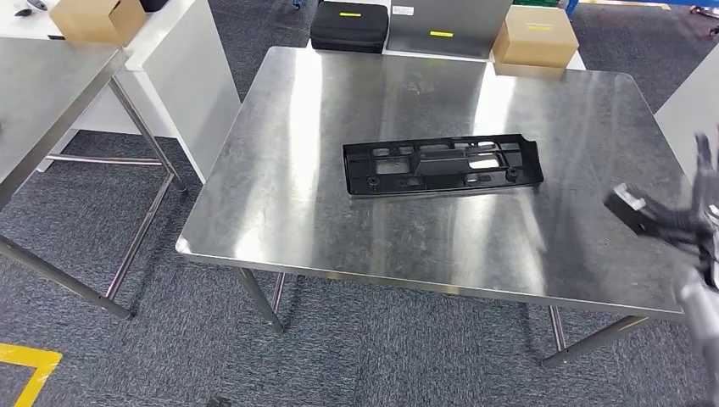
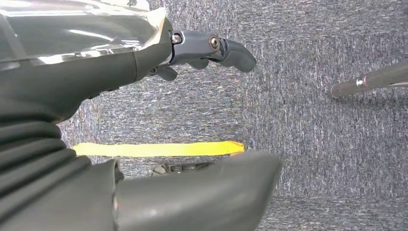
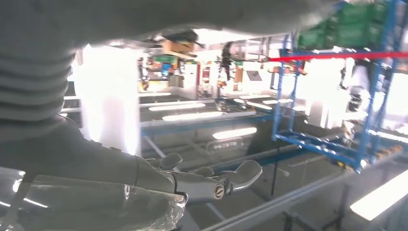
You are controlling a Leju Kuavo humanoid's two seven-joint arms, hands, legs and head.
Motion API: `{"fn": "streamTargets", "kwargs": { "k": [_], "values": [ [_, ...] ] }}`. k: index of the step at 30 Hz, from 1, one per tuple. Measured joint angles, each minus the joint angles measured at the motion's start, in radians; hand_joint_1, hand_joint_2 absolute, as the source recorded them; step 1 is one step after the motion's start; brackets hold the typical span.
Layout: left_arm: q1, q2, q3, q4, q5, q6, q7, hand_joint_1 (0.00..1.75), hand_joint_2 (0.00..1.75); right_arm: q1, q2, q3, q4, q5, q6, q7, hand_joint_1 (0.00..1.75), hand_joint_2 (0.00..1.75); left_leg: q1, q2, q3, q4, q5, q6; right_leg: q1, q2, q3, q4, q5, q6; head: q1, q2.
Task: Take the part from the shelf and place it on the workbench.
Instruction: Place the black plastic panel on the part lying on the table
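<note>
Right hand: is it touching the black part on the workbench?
Apart. The head view shows bare steel workbench between the black part and the right hand.

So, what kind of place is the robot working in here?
Probably a factory or workshop floor. A stainless steel workbench carries a black plastic part, cardboard boxes stand behind it, and the right wrist view shows blue metal shelving in a large hall.

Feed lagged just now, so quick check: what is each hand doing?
Left hand: holds nothing, fingers apart, hanging over the carpet.
Right hand: holds nothing, fingers spread, raised at the workbench's right edge, well away from the black part.
</note>
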Motion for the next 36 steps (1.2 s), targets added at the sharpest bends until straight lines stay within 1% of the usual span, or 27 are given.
{"fn": "streamTargets", "kwargs": {
  "k": [2,3,5,7,9,11,14,16,18,21,23,26,28,29,30,32,34,36],
  "values": [
    [0.001,0.000,0.004,0.000,-0.005,-0.001,0.009,0.00,1.75,0.160,-0.025,-0.086,-0.111,-0.012,0.000,-0.001,0.00,1.75,-0.003,-0.002,-0.001,0.000,-0.001,0.000,0.001,-0.002,0.000,-0.001,0.000,0.001,0.000,0.000],
    [0.001,-0.001,0.005,0.000,-0.008,-0.001,0.013,0.00,1.75,0.241,-0.030,-0.136,-0.173,-0.014,-0.001,-0.003,0.00,1.75,-0.004,-0.002,-0.001,0.000,-0.002,0.001,0.001,-0.002,0.000,-0.001,-0.001,0.002,0.001,0.000],
    [0.002,-0.002,0.006,0.000,-0.015,-0.001,0.023,0.00,1.75,0.403,-0.029,-0.245,-0.302,-0.015,-0.001,-0.013,0.00,1.75,-0.006,-0.003,-0.001,0.000,-0.004,0.003,0.001,-0.003,0.001,-0.001,-0.003,0.004,0.002,0.000],
    [0.003,-0.004,0.006,0.000,-0.019,-0.001,0.029,0.00,1.75,0.529,-0.018,-0.351,-0.412,-0.016,0.002,-0.039,0.00,1.75,-0.008,-0.004,-0.001,-0.001,-0.005,0.004,0.000,-0.003,0.001,-0.001,-0.004,0.006,0.002,0.000],
    [0.003,-0.007,0.008,0.000,-0.022,0.000,0.033,0.00,1.75,0.634,0.006,-0.456,-0.522,-0.014,0.008,-0.083,0.00,0.87,-0.009,-0.004,0.000,-0.001,-0.006,0.005,-0.001,-0.002,0.000,-0.001,-0.005,0.006,0.002,0.000],
    [0.002,-0.011,0.012,0.000,-0.027,0.000,0.039,0.00,1.75,0.726,0.051,-0.570,-0.640,-0.007,0.023,-0.138,0.00,0.00,-0.009,-0.003,0.001,-0.001,-0.007,0.005,-0.001,-0.002,0.000,-0.001,-0.006,0.006,0.002,0.000],
    [0.002,-0.016,0.016,0.000,-0.036,0.000,0.045,0.00,1.75,0.816,0.139,-0.737,-0.797,0.000,0.078,-0.239,0.00,0.00,-0.009,-0.001,0.002,-0.001,-0.007,0.005,-0.003,-0.001,0.000,-0.002,-0.006,0.006,0.002,0.000],
    [0.001,-0.017,0.019,0.000,-0.038,0.001,0.046,0.00,1.75,0.847,0.196,-0.841,-0.883,0.002,0.113,-0.295,0.00,0.87,-0.009,0.000,0.002,-0.001,-0.008,0.004,-0.003,0.001,0.000,-0.002,-0.006,0.006,0.002,0.000],
    [0.001,-0.018,0.021,0.000,-0.039,0.001,0.046,0.00,1.75,0.868,0.241,-0.923,-0.949,0.002,0.132,-0.322,0.00,1.75,-0.009,0.002,0.003,-0.001,-0.008,0.003,-0.003,0.003,0.000,-0.002,-0.006,0.006,0.002,0.000],
    [0.000,-0.019,0.022,0.000,-0.040,0.001,0.047,0.00,1.75,0.881,0.283,-0.997,-1.010,0.002,0.155,-0.342,0.00,1.75,-0.010,0.005,0.005,-0.001,-0.008,0.003,-0.004,0.008,0.000,-0.002,-0.006,0.006,0.002,0.000],
    [-0.001,-0.020,0.022,0.000,-0.041,0.002,0.051,0.00,1.75,0.885,0.300,-1.038,-1.039,-0.008,0.192,-0.370,0.00,1.75,-0.011,0.007,0.007,-0.001,-0.009,0.004,-0.004,0.010,-0.002,-0.002,-0.006,0.006,0.002,0.000],
    [-0.001,-0.023,0.028,0.000,-0.040,0.009,0.060,0.00,1.75,0.886,0.320,-1.136,-1.082,-0.027,0.262,-0.444,0.00,1.75,-0.012,0.008,0.011,-0.001,-0.012,0.005,-0.005,0.010,-0.003,-0.002,-0.009,0.007,0.003,0.000],
    [-0.001,-0.027,0.035,0.000,-0.036,0.017,0.065,0.00,1.75,0.875,0.340,-1.208,-1.104,-0.015,0.275,-0.501,0.00,1.75,-0.012,0.008,0.011,-0.001,-0.012,0.005,-0.006,0.011,0.001,-0.002,-0.009,0.007,0.003,0.000],
    [-0.001,-0.029,0.039,0.000,-0.033,0.021,0.067,0.00,1.75,0.865,0.362,-1.242,-1.117,-0.005,0.269,-0.536,0.00,1.75,-0.012,0.009,0.011,-0.001,-0.012,0.005,-0.005,0.012,0.003,-0.002,-0.009,0.007,0.003,0.000],
    [-0.001,-0.032,0.043,0.000,-0.030,0.026,0.068,0.00,1.75,0.854,0.394,-1.275,-1.135,0.003,0.257,-0.572,0.00,1.75,-0.011,0.010,0.011,-0.001,-0.013,0.005,-0.005,0.013,0.004,-0.002,-0.009,0.007,0.003,0.000],
    [0.000,-0.036,0.055,0.000,-0.020,0.034,0.070,0.00,1.75,0.845,0.488,-1.323,-1.174,0.015,0.226,-0.622,0.00,1.75,-0.011,0.012,0.012,-0.001,-0.013,0.004,-0.004,0.013,0.006,-0.002,-0.009,0.007,0.002,0.000],
    [0.003,-0.039,0.066,0.000,-0.011,0.039,0.070,0.00,1.75,0.850,0.581,-1.339,-1.198,0.023,0.202,-0.636,0.00,1.75,-0.010,0.013,0.012,-0.001,-0.014,0.003,-0.004,0.014,0.007,-0.002,-0.009,0.007,0.002,0.000],
    [0.006,-0.041,0.076,0.000,-0.007,0.041,0.068,0.00,1.75,0.858,0.660,-1.338,-1.193,0.035,0.167,-0.638,0.00,1.75,-0.009,0.013,0.013,-0.001,-0.014,0.002,-0.003,0.014,0.007,-0.002,-0.010,0.005,0.002,0.000]
  ]
}}
